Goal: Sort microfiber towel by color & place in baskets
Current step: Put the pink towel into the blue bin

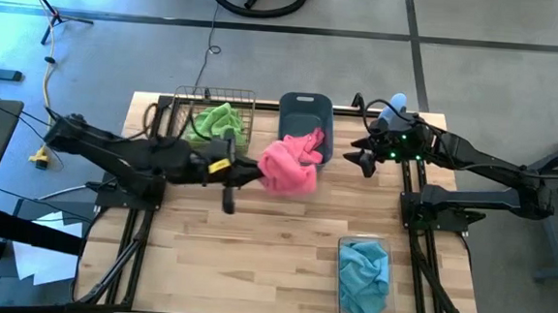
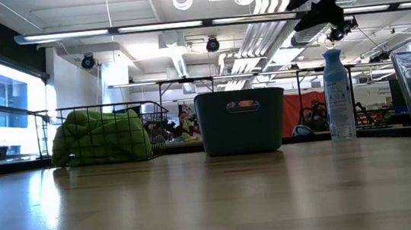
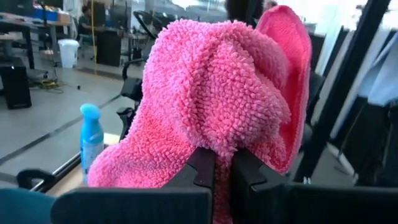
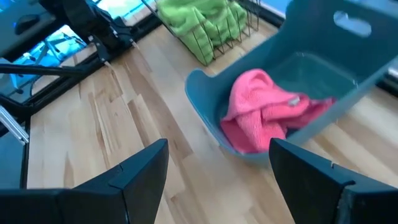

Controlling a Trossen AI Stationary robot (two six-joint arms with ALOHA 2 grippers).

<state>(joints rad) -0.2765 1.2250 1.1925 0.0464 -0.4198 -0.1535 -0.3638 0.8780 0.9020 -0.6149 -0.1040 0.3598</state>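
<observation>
My left gripper (image 1: 251, 172) reaches level toward the table's right and is shut on a pink towel (image 1: 288, 174), which fills the left wrist view (image 3: 217, 93). A second pink towel (image 4: 261, 118) lies inside the grey-blue tub (image 1: 306, 108). Green towels (image 1: 218, 122) sit in the copper wire basket (image 2: 100, 134). Blue towels (image 1: 362, 278) fill the clear bin (image 1: 343, 246) near the near edge. My right gripper (image 4: 217, 168) is open and hovers right of the tub, touching nothing. My left gripper pinches a bunched fold of the pink towel (image 3: 219, 144) between its two fingers (image 3: 200, 167). It comes level from the table's left. The towel bulges out beyond the fingertips. None of it shows at table height in the low view, so it is lifted clear.
A pale blue spray bottle (image 2: 337, 93) stands at the far right of the table, close to my right arm (image 1: 473, 159). The wire basket and the tub stand side by side along the far edge. Bare wood (image 1: 254, 242) lies between them and the clear bin.
</observation>
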